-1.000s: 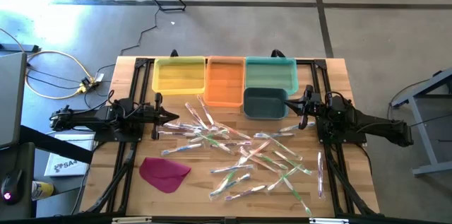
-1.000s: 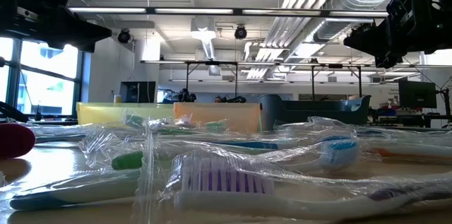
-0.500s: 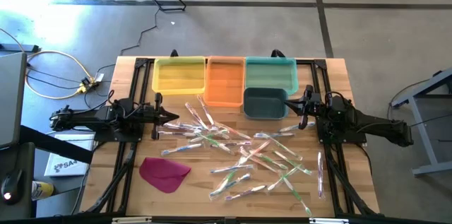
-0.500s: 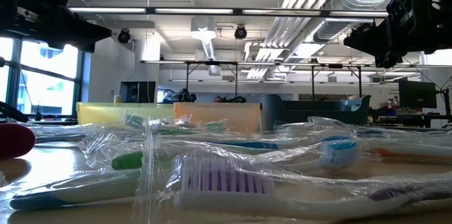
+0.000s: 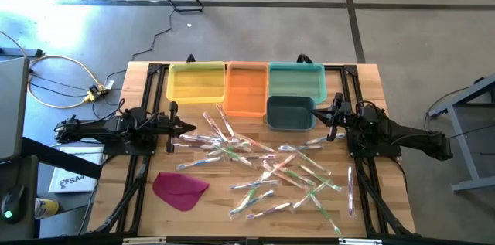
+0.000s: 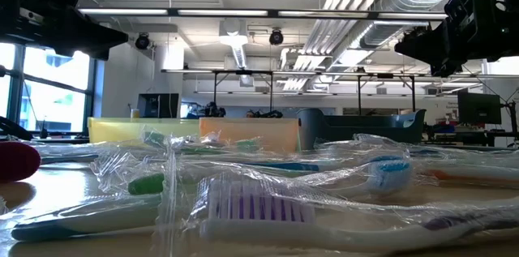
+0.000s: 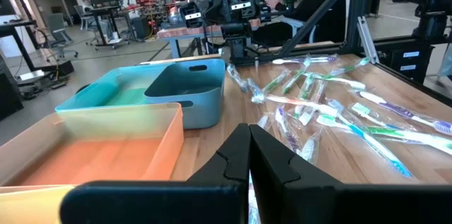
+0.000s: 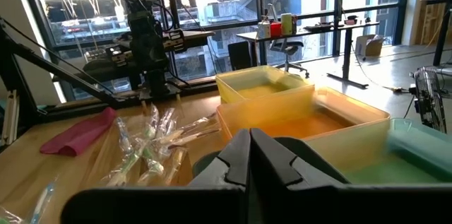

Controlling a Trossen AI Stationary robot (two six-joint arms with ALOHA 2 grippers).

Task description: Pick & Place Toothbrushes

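From here I see the toothbrushes (image 5: pixel 267 169) strewn across the middle and near part of the table (image 5: pixel 363 83) in clear wrappers, their long axes pointing every which way, many slanted; one by the right edge lies near-to-far. A magenta cloth (image 5: pixel 179 188) sits near the front left. Farther back, my left gripper (image 5: pixel 191 128) and right gripper (image 5: pixel 319 112) face each other above the wood, both clenched on nothing. Beyond stand the yellow bin (image 5: pixel 196 82), orange bin (image 5: pixel 245 89), teal bin (image 5: pixel 296 79) and dark bin (image 5: pixel 290 113)
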